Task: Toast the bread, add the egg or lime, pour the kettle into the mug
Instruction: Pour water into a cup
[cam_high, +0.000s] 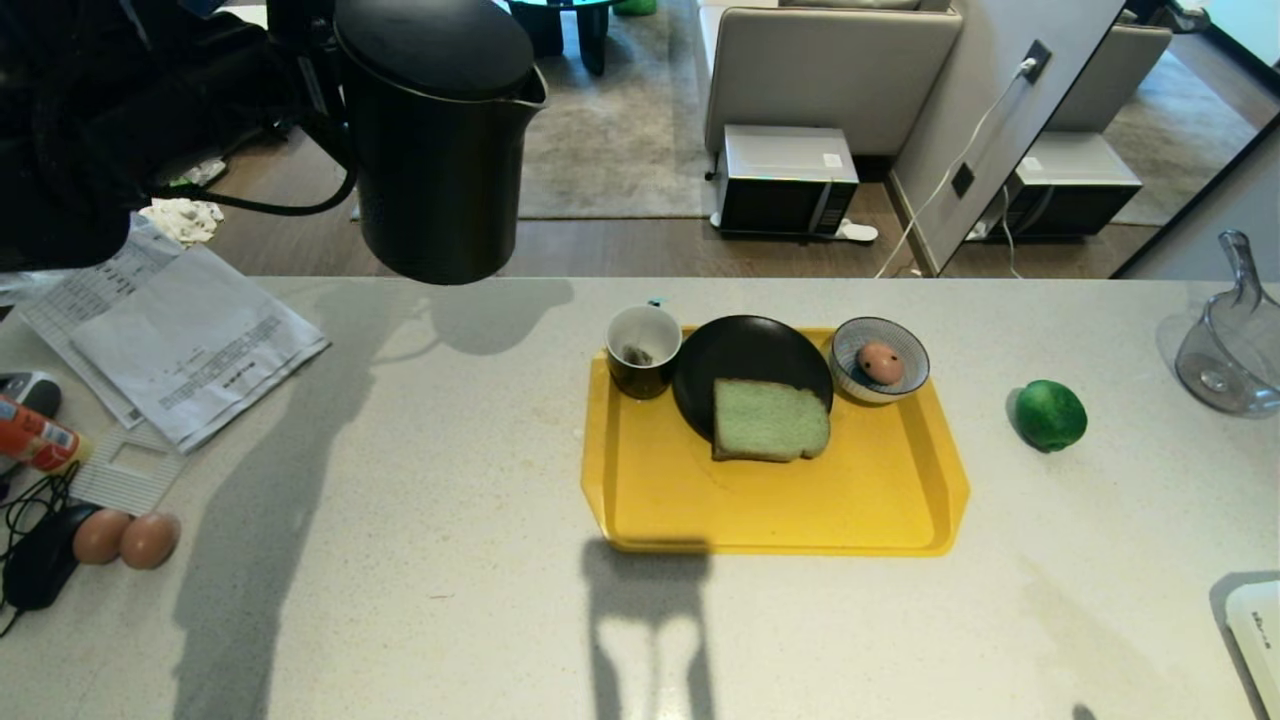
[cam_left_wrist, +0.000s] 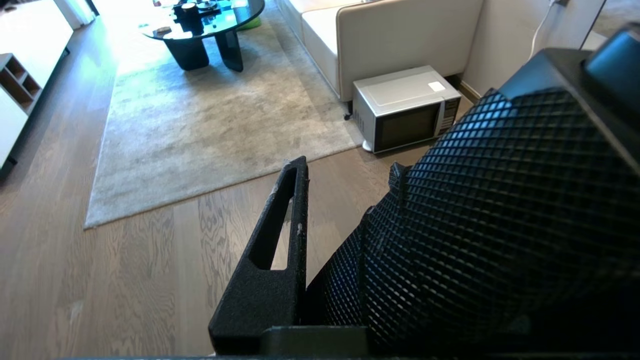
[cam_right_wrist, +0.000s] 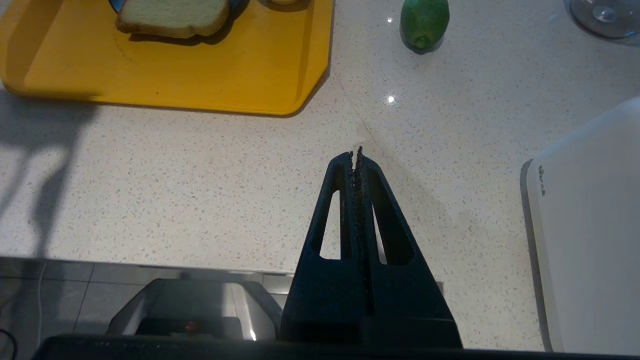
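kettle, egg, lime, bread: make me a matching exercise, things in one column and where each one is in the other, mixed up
Things:
1. kettle
2. egg
3. lime
4. bread

Places:
A. bare counter, right of the tray
B. on the black plate
C. held up in the air by the left gripper
D. in the striped bowl

Pairs: 1-C, 2-D, 3-A, 4-B

Fingers pressed together, lime, tray
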